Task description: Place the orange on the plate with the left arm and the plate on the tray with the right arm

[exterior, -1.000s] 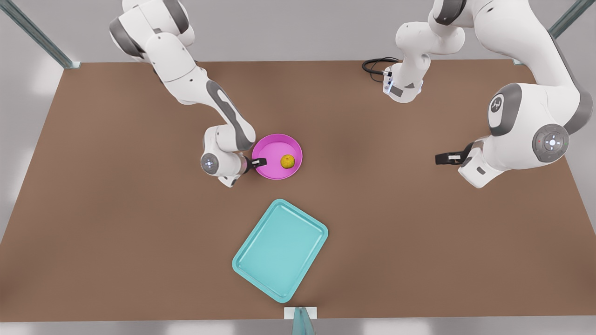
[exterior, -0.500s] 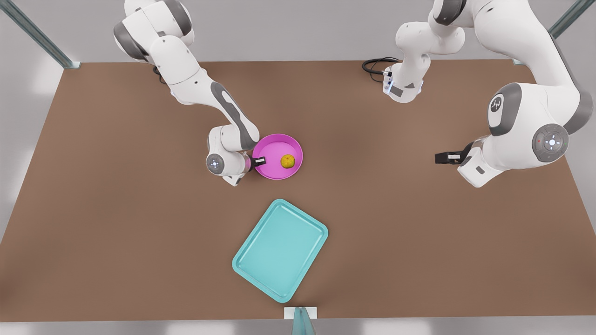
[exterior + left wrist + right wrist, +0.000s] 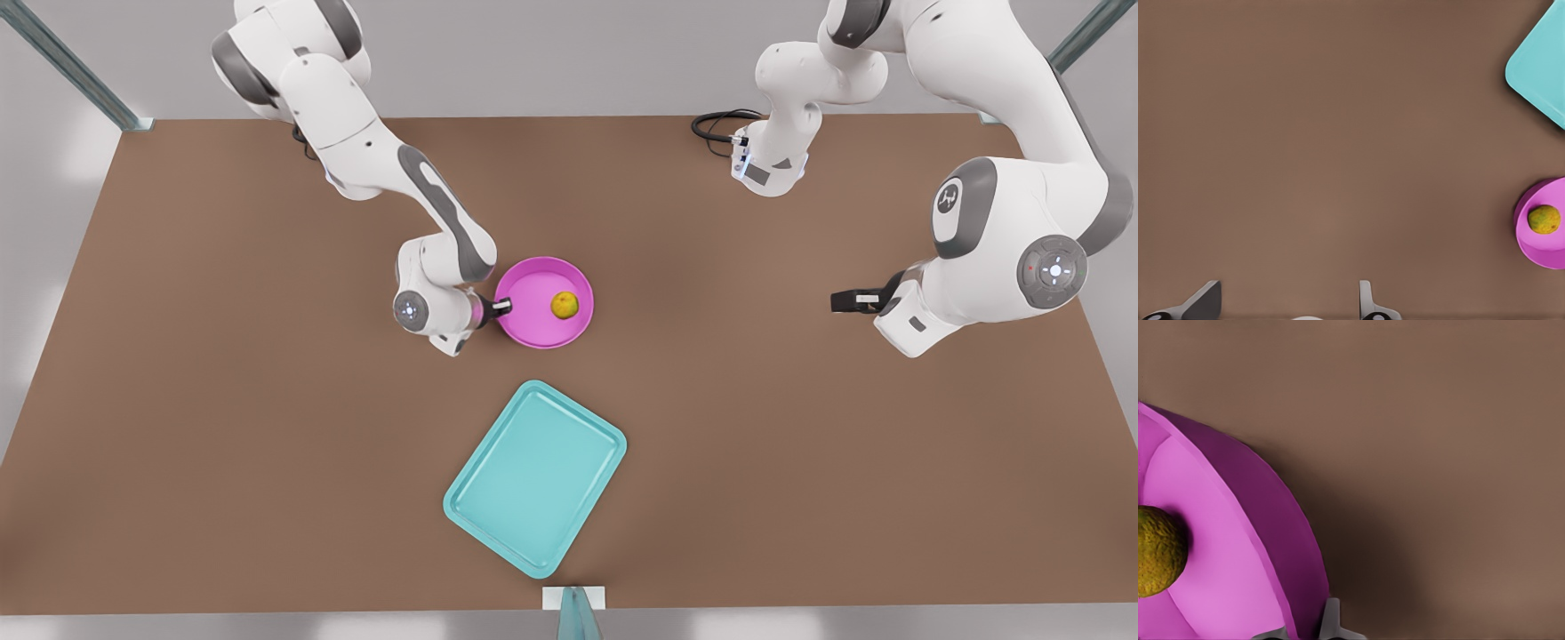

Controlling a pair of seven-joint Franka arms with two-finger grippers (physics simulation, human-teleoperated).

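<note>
At the middle of the brown desk (image 3: 222,400), I am looking at the round pink-magenta plate (image 3: 532,320) with the small yellow-orange orange (image 3: 564,305) already sitting in it. My right hand (image 3: 498,308) is pinching the plate's rim on the side toward the front view's left. The light teal rectangular tray (image 3: 535,477) is lying nearer the camera, a little toward the front view's left of the plate, long axis slanting, with bare desk between them. My left hand (image 3: 1288,307) is waiting well apart on the front view's right, fingers spread. I judge the orange may roll as the plate travels.
</note>
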